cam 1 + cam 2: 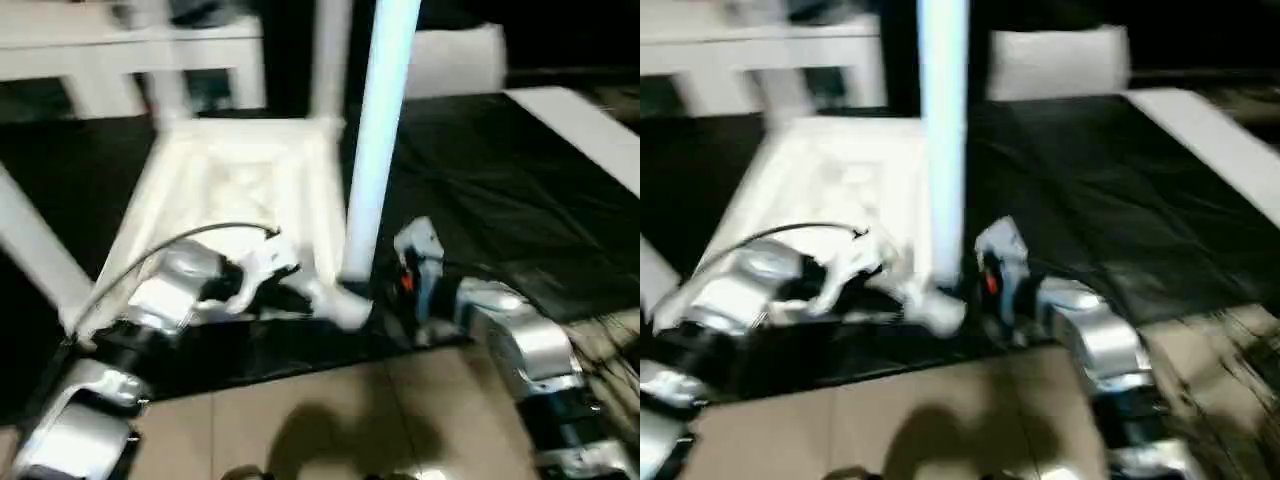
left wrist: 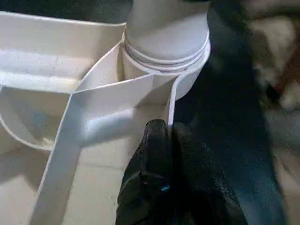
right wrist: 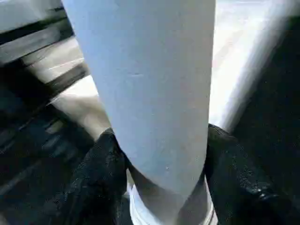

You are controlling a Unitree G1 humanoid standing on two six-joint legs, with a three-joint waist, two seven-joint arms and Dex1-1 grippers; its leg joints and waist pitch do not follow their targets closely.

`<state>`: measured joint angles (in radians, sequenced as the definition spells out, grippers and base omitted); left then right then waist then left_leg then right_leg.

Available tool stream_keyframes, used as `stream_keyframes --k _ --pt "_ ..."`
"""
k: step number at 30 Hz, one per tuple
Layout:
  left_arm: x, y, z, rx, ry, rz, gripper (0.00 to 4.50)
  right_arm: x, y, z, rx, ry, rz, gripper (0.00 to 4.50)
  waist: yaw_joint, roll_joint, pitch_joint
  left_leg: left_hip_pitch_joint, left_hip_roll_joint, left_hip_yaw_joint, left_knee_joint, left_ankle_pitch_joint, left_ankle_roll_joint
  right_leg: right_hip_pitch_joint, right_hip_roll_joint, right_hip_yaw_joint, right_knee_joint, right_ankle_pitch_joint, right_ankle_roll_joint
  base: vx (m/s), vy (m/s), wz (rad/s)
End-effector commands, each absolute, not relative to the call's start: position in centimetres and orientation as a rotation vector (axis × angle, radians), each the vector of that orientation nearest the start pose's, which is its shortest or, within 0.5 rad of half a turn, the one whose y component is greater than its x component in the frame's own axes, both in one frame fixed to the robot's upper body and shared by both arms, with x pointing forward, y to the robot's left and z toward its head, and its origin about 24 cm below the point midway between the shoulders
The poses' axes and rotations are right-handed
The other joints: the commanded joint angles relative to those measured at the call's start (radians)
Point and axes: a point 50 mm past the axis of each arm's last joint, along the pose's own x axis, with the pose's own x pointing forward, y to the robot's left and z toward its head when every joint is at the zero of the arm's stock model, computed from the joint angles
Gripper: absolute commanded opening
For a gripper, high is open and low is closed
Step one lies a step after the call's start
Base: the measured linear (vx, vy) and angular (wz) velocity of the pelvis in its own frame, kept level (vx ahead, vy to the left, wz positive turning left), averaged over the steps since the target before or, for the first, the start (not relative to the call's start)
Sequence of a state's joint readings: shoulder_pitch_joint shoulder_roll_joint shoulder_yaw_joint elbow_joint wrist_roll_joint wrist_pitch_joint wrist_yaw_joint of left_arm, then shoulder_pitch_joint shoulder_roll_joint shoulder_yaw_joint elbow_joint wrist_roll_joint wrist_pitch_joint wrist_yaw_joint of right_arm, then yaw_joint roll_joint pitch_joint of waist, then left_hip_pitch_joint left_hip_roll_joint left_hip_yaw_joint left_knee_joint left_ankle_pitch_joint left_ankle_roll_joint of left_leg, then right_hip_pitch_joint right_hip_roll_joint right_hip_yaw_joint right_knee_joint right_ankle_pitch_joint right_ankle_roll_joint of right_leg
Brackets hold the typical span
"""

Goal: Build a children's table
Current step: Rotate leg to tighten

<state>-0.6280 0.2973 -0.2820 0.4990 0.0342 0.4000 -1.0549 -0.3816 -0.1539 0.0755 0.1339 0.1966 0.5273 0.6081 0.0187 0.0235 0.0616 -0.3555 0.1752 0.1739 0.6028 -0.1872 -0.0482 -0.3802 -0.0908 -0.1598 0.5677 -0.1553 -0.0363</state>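
right gripper jaws spread halfway, pinching the upright leg near its socket; left gripper jaws pressed together, fingertips against the table top's rib.

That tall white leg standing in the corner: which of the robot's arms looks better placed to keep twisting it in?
Right, probably. The right gripper has a finger on each side of the leg, just above the corner socket. The left gripper is shut, pinching the tabletop's rim beside that socket, steadying it.
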Motion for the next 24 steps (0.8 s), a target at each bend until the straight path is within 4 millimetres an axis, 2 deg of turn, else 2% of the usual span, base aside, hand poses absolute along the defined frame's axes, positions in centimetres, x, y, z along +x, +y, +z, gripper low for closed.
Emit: stream_keyframes --k 1,3,4,5,6,9,10,11,12,13,14,17,18,20,21,24 --pt "33.8 9.9 8.0 0.28 0.439 -1.042 0.0 30.7 -8.4 6.7 0.123 0.336 0.722 2.0 -0.004 0.002 -0.072 0.006 0.054 -0.043 -0.072 -0.33 -0.011 0.044 -0.091 0.057 -0.097 -0.492 -0.067 0.0 0.0 0.0" --pt "34.0 9.1 8.2 0.248 0.42 -0.975 0.0 31.1 -8.1 6.7 0.132 0.339 0.632 2.0 -0.008 0.0 -0.073 0.001 0.051 -0.038 -0.07 -0.295 0.005 0.047 -0.09 0.061 -0.094 -0.463 -0.078 0.0 0.0 0.0" --pt "34.0 8.5 8.4 0.237 0.406 -0.966 0.0 31.1 -7.7 6.8 0.142 0.316 0.616 2.56 -0.008 0.001 -0.075 -0.003 0.05 -0.036 -0.068 -0.258 0.018 0.049 -0.089 0.063 -0.09 -0.433 -0.087 0.0 0.0 0.0" --pt "34.0 8.4 8.4 0.236 0.404 -0.965 0.0 31.1 -7.7 6.9 0.144 0.312 0.614 2.56 -0.008 -0.001 -0.076 -0.003 0.051 -0.034 -0.068 -0.242 0.024 0.049 -0.089 0.066 -0.089 -0.416 -0.089 0.0 0.0 0.0" --pt "33.7 7.9 8.4 0.228 0.399 -0.988 0.0 31.1 -7.6 7.2 0.133 0.275 0.609 2.7 -0.004 -0.003 -0.08 -0.007 0.052 -0.031 -0.066 -0.191 0.044 0.05 -0.086 0.07 -0.077 -0.347 -0.107 0.0 0.0 0.0" --pt "33.5 8.0 8.0 0.275 0.406 -1.018 0.0 30.9 -7.9 7.4 0.126 0.244 0.628 2.9 0.001 -0.002 -0.088 -0.015 0.055 -0.029 -0.06 -0.116 0.071 0.053 -0.085 0.076 -0.058 -0.236 -0.134 0.0 0.0 0.0" --pt "33.4 8.1 7.9 0.287 0.412 -1.027 0.0 30.9 -8.0 7.4 0.118 0.237 0.633 3.05 0.004 -0.001 -0.094 -0.018 0.056 -0.029 -0.057 -0.057 0.09 0.057 -0.083 0.079 -0.041 -0.139 -0.157 0.0 0.0 0.0" --pt "33.3 8.4 7.7 0.303 0.417 -1.044 0.0 30.8 -8.4 7.5 0.109 0.223 0.651 3.16 0.005 -0.001 -0.094 -0.02 0.054 -0.029 -0.055 -0.037 0.102 0.055 -0.081 0.079 -0.037 -0.102 -0.166 0.0 0.0 0.0" --pt "33.3 8.6 7.6 0.314 0.419 -1.055 0.0 30.8 -8.6 7.7 0.105 0.214 0.664 3.17 0.007 0.002 -0.093 -0.02 0.056 -0.029 -0.054 -0.031 0.129 0.054 -0.08 0.077 -0.031 -0.057 -0.187 0.0 0.0 0.0" --pt "33.2 8.8 7.6 0.325 0.416 -1.069 0.0 30.7 -8.8 7.8 0.099 0.205 0.675 3.17 0.006 0.002 -0.091 -0.02 0.057 -0.028 -0.055 -0.039 0.133 0.054 -0.08 0.078 -0.033 -0.061 -0.191 0.0 0.0 0.0" --pt "33.0 9.2 7.5 0.349 0.415 -1.096 0.0 30.7 -9.3 8.0 0.078 0.19 0.708 3.41 0.007 0.004 -0.089 -0.017 0.058 -0.027 -0.057 -0.065 0.129 0.053 -0.081 0.077 -0.04 -0.094 -0.19 0.0 0.0 0.0" --pt "32.5 10.1 7.2 0.428 0.411 -1.195 0.0 30.4 -10.5 8.3 -0.015 0.162 0.827 3.63 0.013 0.005 -0.085 -0.014 0.059 -0.028 -0.059 -0.117 0.11 0.054 -0.082 0.077 -0.048 -0.163 -0.174 0.0 0.0 0.0" --pt "32.3 10.5 7.0 0.453 0.416 -1.228 0.0 30.3 -10.9 8.4 -0.051 0.161 0.877 3.71 0.016 0.008 -0.082 -0.009 0.06 -0.026 -0.062 -0.152 0.096 0.052 -0.08 0.078 -0.053 -0.209 -0.156 0.0 0.0 0.0" --pt "32.0 10.7 7.0 0.477 0.404 -1.282 0.0 30.1 -11.2 8.4 -0.081 0.165 0.922 3.98 0.017 0.008 -0.079 -0.009 0.06 -0.025 -0.062 -0.167 0.092 0.05 -0.08 0.078 -0.056 -0.23 -0.151 0.0 0.0 0.0" --pt "31.2 11.5 6.8 0.519 0.427 -1.396 0.0 29.7 -12.0 8.4 -0.121 0.189 1.047 4.09 0.027 0.004 -0.078 -0.003 0.063 -0.025 -0.065 -0.199 0.074 0.049 -0.081 0.078 -0.062 -0.276 -0.142 0.0 0.0 0.0" --pt "31.1 12.2 6.7 0.569 0.455 -1.449 0.0 29.3 -12.4 8.5 -0.145 0.209 1.131 4.09 0.045 0.007 -0.074 0.007 0.07 -0.026 -0.07 -0.224 0.056 0.041 -0.083 0.084 -0.063 -0.308 -0.142 0.0 0.0 0.0"
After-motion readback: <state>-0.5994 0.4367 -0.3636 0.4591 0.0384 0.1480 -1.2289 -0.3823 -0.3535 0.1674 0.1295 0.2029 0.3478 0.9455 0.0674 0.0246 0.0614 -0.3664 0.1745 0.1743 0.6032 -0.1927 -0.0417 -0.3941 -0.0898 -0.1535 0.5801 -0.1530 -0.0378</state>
